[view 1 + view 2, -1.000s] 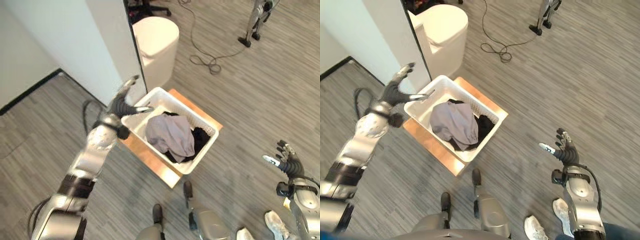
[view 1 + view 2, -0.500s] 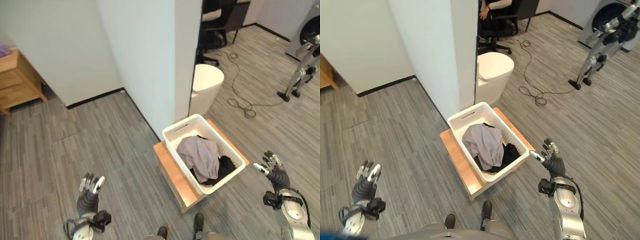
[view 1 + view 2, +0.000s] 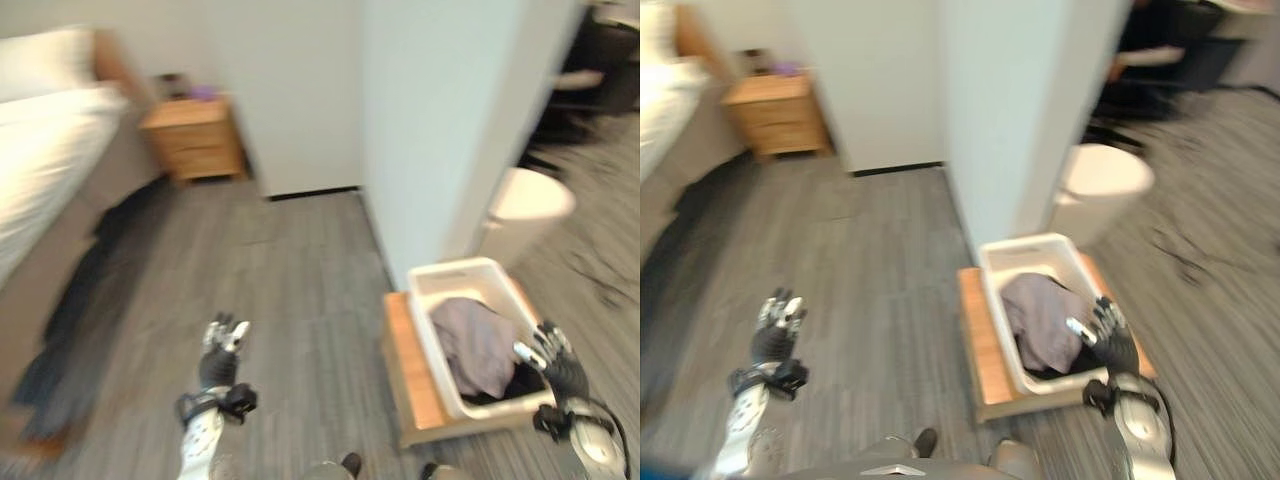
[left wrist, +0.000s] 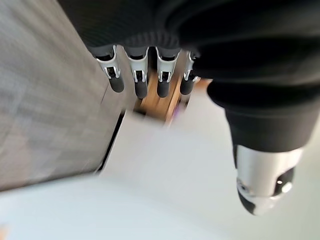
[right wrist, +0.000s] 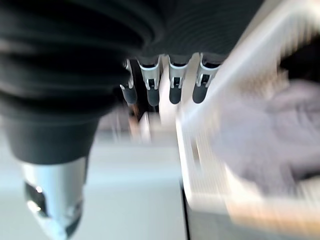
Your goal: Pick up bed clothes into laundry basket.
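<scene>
White laundry basket [image 3: 992,262] holds grey garment [image 3: 1042,320] over dark clothes [image 3: 524,381].

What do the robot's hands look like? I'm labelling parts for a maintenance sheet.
Both the left hand and the right hand have silver fingers with dark tips. A dark ribbed cover wraps the back and wrist, and the thumb is silver with a dark tip. The forearms are silver-grey.

A wooden nightstand [image 3: 192,136] stands at upper left against a white wall [image 3: 440,120]. A round white bin [image 3: 525,212] sits at right, on grey plank floor [image 3: 290,280].
</scene>
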